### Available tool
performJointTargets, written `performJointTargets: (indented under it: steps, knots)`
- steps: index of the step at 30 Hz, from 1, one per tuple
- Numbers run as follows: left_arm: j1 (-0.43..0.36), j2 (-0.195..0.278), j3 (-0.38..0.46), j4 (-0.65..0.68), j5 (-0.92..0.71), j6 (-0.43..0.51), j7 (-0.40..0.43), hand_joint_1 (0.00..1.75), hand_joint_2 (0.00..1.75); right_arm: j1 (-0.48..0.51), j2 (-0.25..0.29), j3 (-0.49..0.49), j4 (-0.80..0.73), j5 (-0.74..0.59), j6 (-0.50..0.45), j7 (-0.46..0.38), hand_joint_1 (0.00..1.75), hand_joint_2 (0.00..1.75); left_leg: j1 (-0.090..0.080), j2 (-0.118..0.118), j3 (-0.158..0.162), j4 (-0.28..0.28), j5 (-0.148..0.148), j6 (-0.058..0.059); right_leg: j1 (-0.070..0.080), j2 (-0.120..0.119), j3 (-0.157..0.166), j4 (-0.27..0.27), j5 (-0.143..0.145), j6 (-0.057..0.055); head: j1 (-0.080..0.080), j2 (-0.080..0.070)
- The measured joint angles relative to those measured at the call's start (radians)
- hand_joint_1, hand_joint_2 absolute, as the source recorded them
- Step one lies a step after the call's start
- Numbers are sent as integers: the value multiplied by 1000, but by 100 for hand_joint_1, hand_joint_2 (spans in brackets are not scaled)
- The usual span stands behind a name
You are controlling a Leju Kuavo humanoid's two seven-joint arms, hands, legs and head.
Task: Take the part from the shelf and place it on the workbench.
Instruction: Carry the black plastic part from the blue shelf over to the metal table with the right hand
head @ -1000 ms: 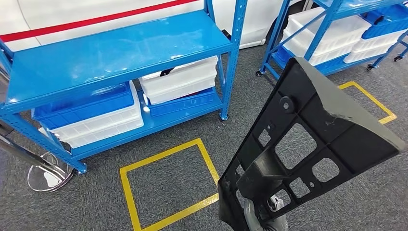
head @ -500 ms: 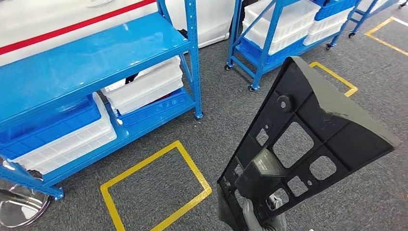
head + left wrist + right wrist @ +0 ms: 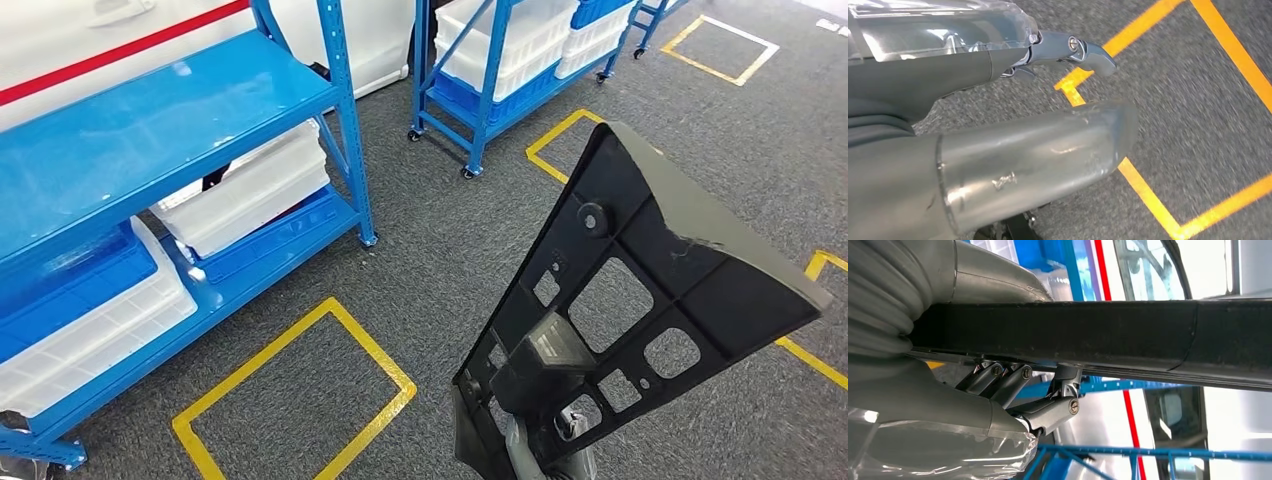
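Observation:
The part [image 3: 700, 270] is a large black plastic panel, roughly triangular, with several cut-outs. It stands tilted in front of me at the lower right of the head view. My right hand [image 3: 535, 452] grips its lower end from below. In the right wrist view the part's dark edge [image 3: 1098, 335] runs across the picture, with the fingers [image 3: 1048, 411] closed under it and the thumb on the other side. My left hand [image 3: 998, 150] hangs over the grey carpet and holds nothing, its thumb and fingers [image 3: 1093, 51] apart.
A blue shelf rack [image 3: 150, 130] with white and blue bins stands at the left. A second blue rack on wheels [image 3: 480, 90] stands further back. Yellow tape squares [image 3: 300, 390] mark the grey carpet, with another tape line [image 3: 810, 355] at the right.
The whole picture has shifted: the camera has turned right, so the racks have slid leftward. The part stays at the same spot in my right hand.

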Motion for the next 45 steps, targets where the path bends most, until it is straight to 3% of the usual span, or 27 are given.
performJointTargets:
  steps: [2, 3, 4, 6, 8, 10, 12, 13, 15, 17, 19, 21, 23, 25, 27, 28, 30, 32, 34, 36, 37, 39, 40, 42, 43, 44, 45]
  knots:
    - [-2, 0, 0, 0, 0, 0, 0, 0, 0, 0, 0, -1, 0, 0, -1, 0, 175, 175, -5, 20, 4, 1, -4, -6, 10, -39, 71, -126, 36, -14, 0, 0]
    - [-3, 0, 0, 0, -1, 0, 0, 0, 0, 0, 0, -2, 0, 0, -2, 0, 175, 175, -7, 29, 6, 2, -7, -10, 15, -51, 88, -161, 42, -20, -1, 0]
    - [-4, 0, 0, 0, -1, 0, 0, 0, 0, 1, 0, -3, 0, 0, -3, 0, 175, 175, -8, 38, 7, 2, -8, -14, 19, -53, 91, -172, 39, -25, -1, 0]
    - [-6, 0, 0, 0, -2, 0, -1, 0, 0, 6, 0, -8, -1, 1, -6, 0, 175, 175, -8, 50, 11, 4, -13, -23, 17, -30, 88, -177, 45, -33, -1, 0]
    - [-8, 0, 0, 0, -5, -1, -2, 0, 0, 9, 1, -12, -2, 4, -8, 0, 175, 175, -5, 14, -2, 40, -44, -31, 11, -11, 90, -186, 52, -44, -2, 0]
    - [-5, 0, 0, -1, -9, -2, -3, 0, 0, 9, 2, -13, -2, 8, -8, -1, 175, 175, -1, -40, -50, 152, -108, -38, 9, 10, 91, -189, 56, -52, -5, 0]
    - [-1, 0, 0, -1, -11, -2, -3, 0, 0, 10, 3, -13, -2, 10, -8, -1, 175, 175, 1, -57, -104, 268, -149, -42, 9, 34, 90, -187, 57, -54, -6, 0]
    - [0, 0, 0, -2, -11, -2, -3, 0, 0, 11, 3, -13, -2, 10, -8, -1, 175, 175, 1, -59, -113, 283, -142, -43, 9, 47, 90, -186, 57, -54, -6, 0]
    - [0, 0, 0, -2, -12, -2, -3, 0, 0, 11, 3, -13, -2, 10, -8, -1, 175, 175, 5, -71, -81, 202, -75, -44, 7, 75, 91, -180, 55, -51, -6, 0]
    - [0, 0, 0, -2, -12, -2, -3, 0, 0, 10, 3, -13, -2, 10, -8, -1, 175, 175, 10, -115, -29, 77, -20, -43, 6, 101, 87, -168, 50, -43, -6, 0]
    - [2, 0, 0, -2, -12, -2, -3, 0, 0, 11, 4, -13, -2, 11, -8, -1, 175, 175, 9, -142, -9, 26, -13, -36, 4, 125, 76, -160, 51, -31, -6, 0]
    - [0, 0, 0, -2, -12, -2, -3, 0, 0, 13, 4, -14, -2, 11, -8, -1, 175, 175, 7, -124, -8, 20, -10, -23, 1, 143, 67, -160, 56, -17, -5, 0]
    - [-4, 0, 0, -2, -12, -2, -4, 0, 0, 15, 4, -14, -2, 12, -9, -1, 175, 175, 8, -100, -6, 10, -2, -8, 3, 109, 51, -134, 38, -8, -2, 0]
    - [-3, 0, 0, -3, -12, -2, -5, 0, 0, 14, 4, -15, -3, 13, -9, -1, 175, 175, 6, -73, -5, 5, 1, 3, 3, 48, 3, -33, -20, 0, 2, 0]
    - [0, 0, 0, -3, -12, -2, -5, 0, 0, 14, 4, -17, -2, 14, -8, -1, 175, 175, 2, -43, -6, 5, -1, 7, -2, 22, -57, 87, -69, 6, 5, 0]
    - [1, 0, 0, -3, -12, -2, -5, 0, 0, 16, 4, -18, -2, 14, -8, -1, 175, 175, 1, -30, -6, 5, -2, 7, -5, 18, -69, 112, -70, 8, 5, 0]
    - [-2, 0, 0, -3, -12, -2, -5, 0, 0, 17, 4, -21, -2, 14, -8, -1, 175, 175, 0, -6, -2, 5, -6, 5, -6, 6, -34, 48, -21, 7, 5, 0]
    - [-3, 0, 0, -3, -12, -2, -5, 0, 0, 16, 4, -22, -2, 14, -7, -1, 175, 175, -2, 15, 6, 6, -12, -2, 3, -42, 42, -91, 33, -4, 5, 0]
    - [-3, -1, 0, -3, -12, -2, -5, 0, 0, 15, 4, -22, -2, 14, -7, -2, 175, 175, -6, 35, 11, 7, -18, -11, 15, -77, 79, -163, 45, -16, 5, 0]
    - [-5, -2, 0, -3, -12, -2, -5, 0, 0, 18, 4, -24, -2, 14, -7, -4, 175, 175, -8, 57, 15, 5, -22, -19, 18, -59, 77, -171, 46, -25, 4, 0]
    - [-7, -2, 0, -3, -12, -2, -5, 0, 0, 21, 4, -25, -2, 14, -6, -5, 175, 175, -6, 53, 16, 9, -28, -23, 16, -47, 79, -176, 49, -30, 4, 0]
    - [-9, -3, 0, -3, -12, -2, -6, 0, 0, 23, 5, -27, -2, 13, -4, -7, 175, 175, -2, 9, -2, 61, -68, -29, 10, -24, 83, -187, 55, -43, 2, 0]
    - [-7, -3, 0, -3, -12, -2, -6, 0, 0, 23, 7, -28, -2, 13, -3, -8, 175, 175, 1, -23, -26, 117, -100, -31, 9, -13, 84, -189, 57, -47, 0, 0]
    - [-1, -3, 0, -3, -12, -2, -7, 0, 0, 25, 8, -28, -2, 13, -2, -9, 175, 175, 2, -54, -89, 247, -153, -35, 8, 15, 83, -187, 57, -51, -2, 0]
    - [0, -2, 0, -4, -13, -2, -7, 0, 0, 26, 9, -28, -2, 13, -1, -10, 175, 175, 3, -58, -108, 282, -157, -37, 8, 30, 84, -186, 57, -51, -3, 0]
    - [1, -3, 0, -4, -13, -2, -7, 0, 0, 27, 9, -29, -2, 13, -1, -11, 175, 175, 5, -60, -112, 281, -140, -39, 7, 45, 84, -184, 56, -51, -3, 0]
    - [1, -3, 0, -4, -13, -2, -7, 0, 0, 28, 9, -29, -2, 13, -1, -12, 175, 175, 8, -64, -97, 241, -106, -41, 6, 59, 84, -180, 55, -48, -2, 0]
